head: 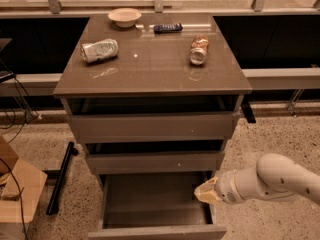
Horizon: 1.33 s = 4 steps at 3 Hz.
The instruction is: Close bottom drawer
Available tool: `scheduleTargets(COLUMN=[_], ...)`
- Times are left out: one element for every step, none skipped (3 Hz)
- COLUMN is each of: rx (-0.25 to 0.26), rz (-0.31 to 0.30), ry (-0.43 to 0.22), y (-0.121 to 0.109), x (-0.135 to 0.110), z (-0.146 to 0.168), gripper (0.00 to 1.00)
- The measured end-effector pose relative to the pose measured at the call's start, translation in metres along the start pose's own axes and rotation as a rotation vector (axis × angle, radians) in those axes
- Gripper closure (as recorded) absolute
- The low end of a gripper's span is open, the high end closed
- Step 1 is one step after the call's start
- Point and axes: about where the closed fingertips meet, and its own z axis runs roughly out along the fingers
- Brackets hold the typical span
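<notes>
The bottom drawer (155, 232) is pulled far out of the cabinet, its grey-brown front panel at the lower edge of the view and its bare floor (152, 199) showing. My gripper (206, 192) comes in from the right on a white arm (277, 179) and sits at the drawer's right side wall, just below the middle drawer front (155, 161). The top drawer front (150, 127) stands slightly out as well.
On the cabinet top (150, 66) lie a crushed silver can (100, 50), a brown can (199, 49), a pale bowl (124, 17) and a dark remote (167, 28). A black bar (60, 179) lies on the speckled floor at the left, beside a cardboard box (15, 194).
</notes>
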Motion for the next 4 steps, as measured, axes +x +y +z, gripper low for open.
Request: scheduleTargets(rx=[-0.001, -0.015, -0.062, -0.062], rz=[0.092, 0.182, 0.282, 0.283], ry=[-0.014, -0.067, -0.121, -0.120], y=[-0.011, -0.026, -0.046, -0.046], x=[0.042, 0.080, 0.123, 0.123], z=[0.039, 0.074, 0.123, 0.123], gripper=[1.00, 1.00, 1.00, 1.00])
